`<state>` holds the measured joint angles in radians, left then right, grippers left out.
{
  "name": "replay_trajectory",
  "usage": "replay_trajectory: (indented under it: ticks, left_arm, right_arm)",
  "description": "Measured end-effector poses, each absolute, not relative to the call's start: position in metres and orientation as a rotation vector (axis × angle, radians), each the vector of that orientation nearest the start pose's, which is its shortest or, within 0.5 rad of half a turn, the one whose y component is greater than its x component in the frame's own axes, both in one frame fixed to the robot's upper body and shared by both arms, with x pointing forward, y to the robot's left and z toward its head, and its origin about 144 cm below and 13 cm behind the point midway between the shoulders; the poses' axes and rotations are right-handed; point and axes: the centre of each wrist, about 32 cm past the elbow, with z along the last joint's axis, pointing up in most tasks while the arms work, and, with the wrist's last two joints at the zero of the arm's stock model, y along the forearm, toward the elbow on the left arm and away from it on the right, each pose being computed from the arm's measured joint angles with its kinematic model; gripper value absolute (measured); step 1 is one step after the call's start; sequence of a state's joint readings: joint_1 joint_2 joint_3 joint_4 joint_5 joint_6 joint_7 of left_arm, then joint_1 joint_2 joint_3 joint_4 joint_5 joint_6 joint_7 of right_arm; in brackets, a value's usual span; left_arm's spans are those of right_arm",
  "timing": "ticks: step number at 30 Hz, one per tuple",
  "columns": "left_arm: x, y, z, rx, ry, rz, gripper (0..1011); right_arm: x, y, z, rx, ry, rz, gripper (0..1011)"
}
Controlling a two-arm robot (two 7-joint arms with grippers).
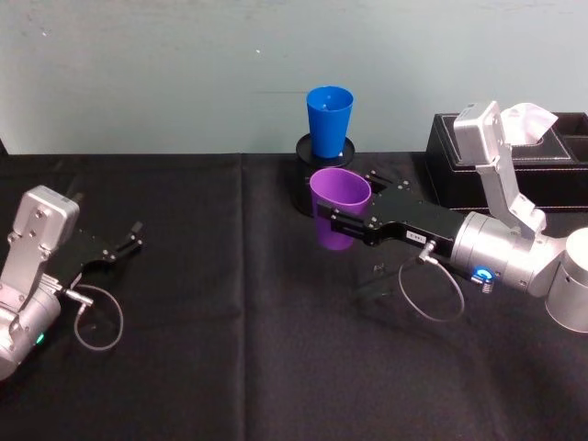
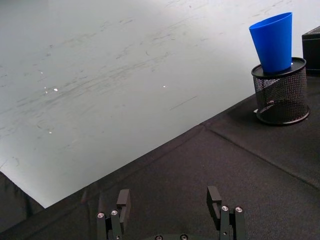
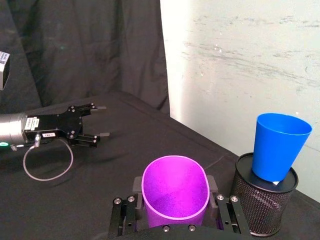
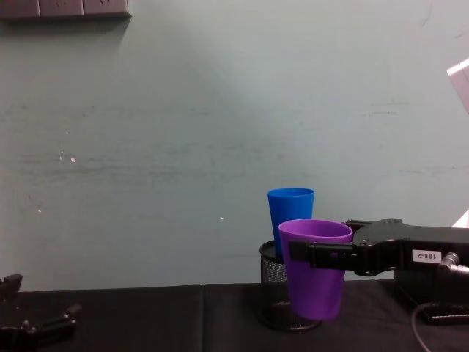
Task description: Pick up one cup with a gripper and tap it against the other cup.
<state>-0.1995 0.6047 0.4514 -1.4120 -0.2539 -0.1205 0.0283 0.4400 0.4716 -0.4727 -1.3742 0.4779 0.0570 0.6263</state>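
Head view: a table [image 1: 230, 367] draped in black cloth stands against a pale, scuffed wall [image 1: 184, 73]. Near the middle, the right gripper [image 1: 344, 223] is clamped on the sides of an upright purple cup [image 1: 338, 207]. Just behind it, a blue cup [image 1: 329, 119] stands upright on an upturned black mesh holder [image 1: 303, 145]. A black box [image 1: 459, 165] sits to the right. The left gripper [image 1: 124, 243] rests low on the left, well apart.

Left wrist view: the left gripper's fingers [image 2: 123, 195] are spread with nothing between them, over bare cloth, the scratched wall beyond.

Right wrist view: the purple cup's open mouth sits between the right gripper's fingers; a dark curtain [image 3: 75, 50] hangs beside the wall.

Chest view: the purple cup's base hangs higher than the holder's foot, the blue cup rising behind.
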Motion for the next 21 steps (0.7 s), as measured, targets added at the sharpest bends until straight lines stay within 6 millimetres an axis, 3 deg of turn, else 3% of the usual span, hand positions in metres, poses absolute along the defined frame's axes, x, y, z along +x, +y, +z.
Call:
replay_trajectory:
  ticks: [21]
  left_arm:
    - [0.4886, 0.3097, 1.1398, 0.304, -0.285, 1.248, 1000]
  right_arm:
    - [0.5546, -0.2615, 1.2113, -0.111, -0.048, -0.635, 722]
